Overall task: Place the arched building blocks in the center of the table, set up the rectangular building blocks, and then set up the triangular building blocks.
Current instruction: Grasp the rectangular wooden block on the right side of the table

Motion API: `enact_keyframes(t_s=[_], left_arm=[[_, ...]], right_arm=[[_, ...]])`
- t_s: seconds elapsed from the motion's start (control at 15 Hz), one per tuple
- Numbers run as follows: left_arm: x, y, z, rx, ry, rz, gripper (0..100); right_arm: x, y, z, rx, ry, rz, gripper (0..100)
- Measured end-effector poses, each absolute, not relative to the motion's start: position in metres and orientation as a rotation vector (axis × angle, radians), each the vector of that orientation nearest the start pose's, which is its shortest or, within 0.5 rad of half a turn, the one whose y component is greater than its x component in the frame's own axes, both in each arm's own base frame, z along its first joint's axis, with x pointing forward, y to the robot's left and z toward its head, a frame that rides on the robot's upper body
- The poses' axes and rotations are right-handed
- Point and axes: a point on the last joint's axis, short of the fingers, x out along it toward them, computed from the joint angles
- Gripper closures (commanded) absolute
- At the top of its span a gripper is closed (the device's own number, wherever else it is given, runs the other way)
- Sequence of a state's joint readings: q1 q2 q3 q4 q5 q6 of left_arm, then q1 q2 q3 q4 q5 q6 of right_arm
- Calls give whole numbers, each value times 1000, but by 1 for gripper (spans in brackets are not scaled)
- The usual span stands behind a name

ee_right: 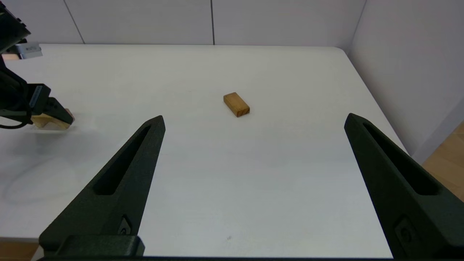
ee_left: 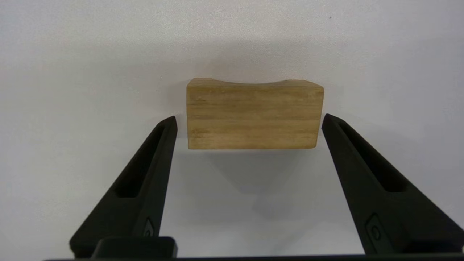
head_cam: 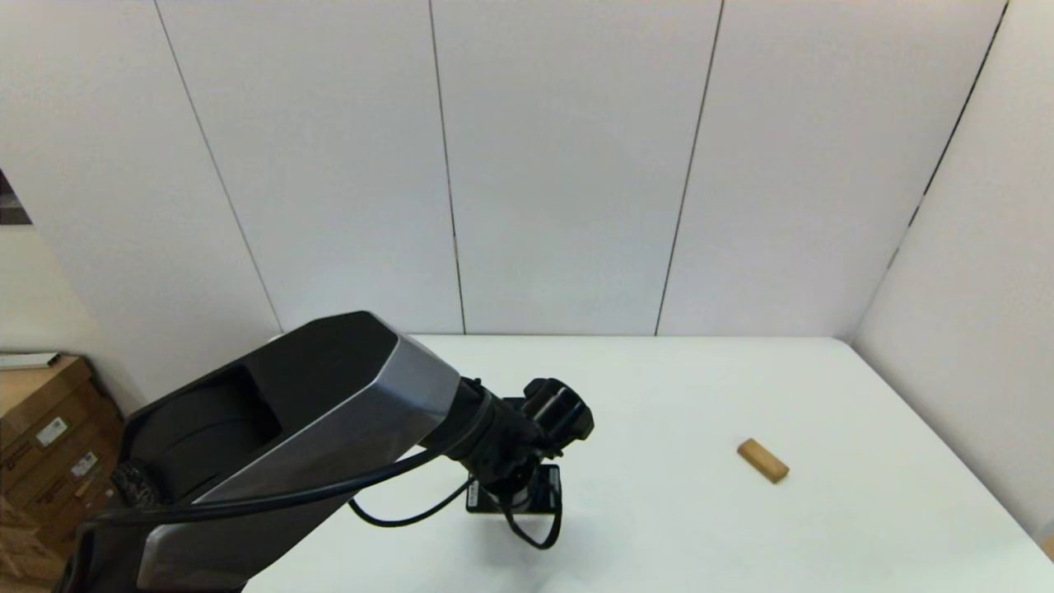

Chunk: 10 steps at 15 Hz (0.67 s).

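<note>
The arched block (ee_left: 253, 114) rests on the white table (head_cam: 675, 387), its curved notch on the side away from the wrist camera. My left gripper (ee_left: 249, 122) is open and points down over it, one fingertip (ee_left: 169, 125) at each end of the block. In the head view the left arm (head_cam: 329, 420) hides this block. From the right wrist view, the arched block (ee_right: 49, 121) shows under the left gripper (ee_right: 47, 108). The rectangular block (head_cam: 762, 459) lies flat to the right, also visible as the rectangular block (ee_right: 236, 104) beyond my open, empty right gripper (ee_right: 255, 120). The triangular block is out of view.
White wall panels (head_cam: 568, 165) close off the table's far side and right side. Cardboard boxes (head_cam: 49, 436) stand on the floor at the left. A black cable (head_cam: 395, 519) loops beneath the left wrist.
</note>
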<state>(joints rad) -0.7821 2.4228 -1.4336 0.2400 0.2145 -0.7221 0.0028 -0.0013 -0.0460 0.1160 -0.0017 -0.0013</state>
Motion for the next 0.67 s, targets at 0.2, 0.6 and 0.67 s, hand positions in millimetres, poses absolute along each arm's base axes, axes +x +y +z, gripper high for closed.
enact_keyframes(t_s=[0.2, 0.6, 0.67], left_arm=[[302, -291, 12, -37, 1140, -93, 0], [292, -276, 91, 39, 949, -74, 0], [286, -270, 114, 56, 901, -70, 0]], right_arm=[[-27, 0, 76, -1, 69, 1, 0], [-27, 0, 76, -2, 69, 1, 0], [-27, 0, 76, -1, 68, 1, 0]])
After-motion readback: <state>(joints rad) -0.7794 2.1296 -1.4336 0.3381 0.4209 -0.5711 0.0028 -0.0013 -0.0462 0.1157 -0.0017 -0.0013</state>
